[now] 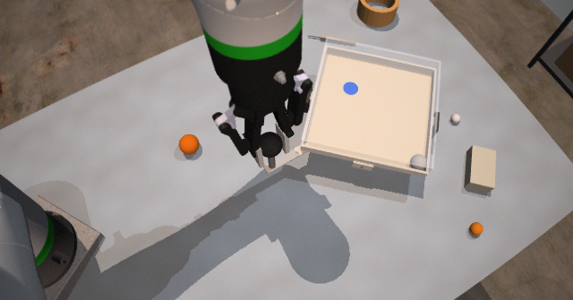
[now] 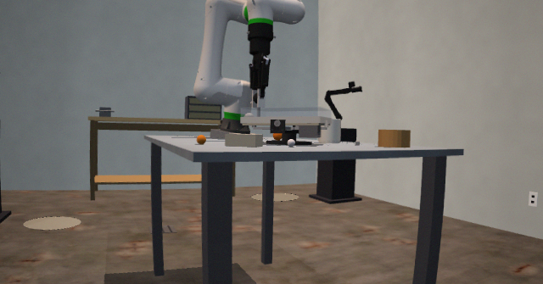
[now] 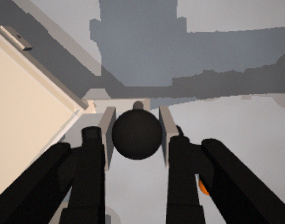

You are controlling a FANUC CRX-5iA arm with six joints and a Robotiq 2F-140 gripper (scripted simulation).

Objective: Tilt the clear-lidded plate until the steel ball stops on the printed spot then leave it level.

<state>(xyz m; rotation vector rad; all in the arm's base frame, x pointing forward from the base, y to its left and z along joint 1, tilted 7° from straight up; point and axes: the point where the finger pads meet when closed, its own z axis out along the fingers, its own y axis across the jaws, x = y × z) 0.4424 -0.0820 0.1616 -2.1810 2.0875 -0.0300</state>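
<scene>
The square cream plate (image 1: 380, 116) (image 2: 286, 120) (image 3: 26, 110) with a clear lid stands on a stand in the middle of the table. A blue printed spot (image 1: 350, 88) lies in its far left part. The steel ball (image 1: 418, 161) rests in the near right corner, far from the spot. A black round knob (image 1: 271, 144) (image 3: 134, 133) stands on a tab at the plate's near left corner. My gripper (image 1: 271, 148) (image 2: 257, 102) (image 3: 137, 120) points straight down and is shut on this knob, one pad on each side.
A large orange ball (image 1: 189, 143) lies left of the gripper. A small white ball (image 1: 456, 118) lies just right of the plate, apart from it. A beige block (image 1: 481, 168), a small orange ball (image 1: 476, 228) and a wooden ring (image 1: 378, 5) lie around.
</scene>
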